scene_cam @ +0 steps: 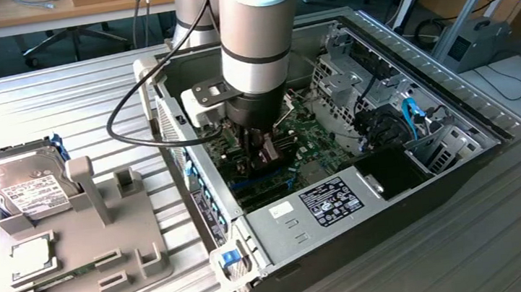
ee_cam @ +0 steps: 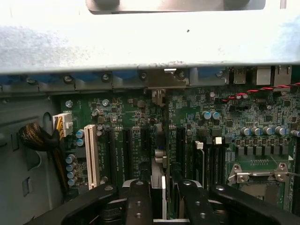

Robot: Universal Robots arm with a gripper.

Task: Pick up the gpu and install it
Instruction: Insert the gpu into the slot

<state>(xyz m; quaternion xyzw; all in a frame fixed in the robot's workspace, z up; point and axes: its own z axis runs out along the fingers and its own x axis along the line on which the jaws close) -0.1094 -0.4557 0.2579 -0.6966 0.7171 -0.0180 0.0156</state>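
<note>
The arm reaches down into the open computer case [scene_cam: 367, 142], which lies on its side on the ribbed metal worktop [scene_cam: 52, 102], and its hand [scene_cam: 265, 145] sits low over the green motherboard [scene_cam: 314, 144]. In the wrist view the hand [ee_cam: 159, 197] has its two black fingers [ee_cam: 138, 201] pinching the gpu [ee_cam: 159, 180], which stands on edge between them, seen thin and edge-on, running away toward the case's rear wall [ee_cam: 140, 47]. The card's lower edge lies in line with the dark expansion slots [ee_cam: 126, 150] of the motherboard [ee_cam: 253, 117], with a white slot [ee_cam: 91, 157] further off to one side and the silver processor socket frame [ee_cam: 260, 176] on the other; whether the card is fully seated cannot be told. A bundle of dark cables ends in a white connector [ee_cam: 63, 123] near the board's edge. In the exterior view, the power supply with its label [scene_cam: 329, 200] sits at the near end of the case. At the exterior view's left a grey holder [scene_cam: 87, 244] stands on the worktop, with a hard drive [scene_cam: 22, 182] leaning in its blue bracket (white label facing up) well apart from the case.
</note>
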